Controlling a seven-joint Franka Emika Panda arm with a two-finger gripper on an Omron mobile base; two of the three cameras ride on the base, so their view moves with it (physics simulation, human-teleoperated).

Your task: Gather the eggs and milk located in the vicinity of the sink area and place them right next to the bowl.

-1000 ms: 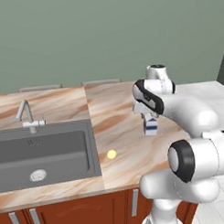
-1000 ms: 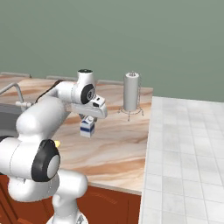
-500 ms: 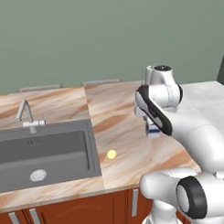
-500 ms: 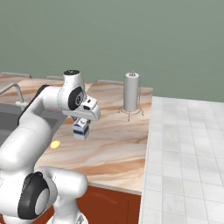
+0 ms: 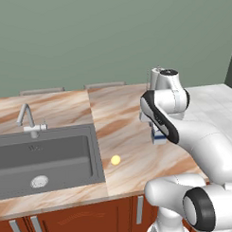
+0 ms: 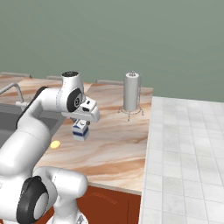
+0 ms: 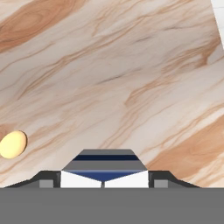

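Note:
My gripper [image 6: 81, 126] is shut on the milk [image 6: 80, 130], a small white carton with dark blue bands, and holds it just over the marble counter to the right of the sink [image 5: 43, 158]. In the left base view the milk [image 5: 159, 137] hangs under the gripper [image 5: 158, 131] beside my forearm. The hand view looks down on the carton's top [image 7: 104, 168] between the fingertips [image 7: 48, 180]. One pale yellow egg [image 5: 115, 160] lies on the counter between sink and carton, also seen as the egg [image 6: 55, 144] and the egg [image 7: 13, 144]. The bowl is out of view.
A thin grey faucet [image 5: 27, 118] stands behind the sink basin. A paper towel holder [image 6: 131, 92] stands at the back of the counter [image 6: 113, 148]. A pale tiled surface [image 6: 183, 153] adjoins the counter on the right.
My arm has swung its elbow and lower links round to a new posture. The held milk carton has shifted only slightly over the counter. The egg has not moved.

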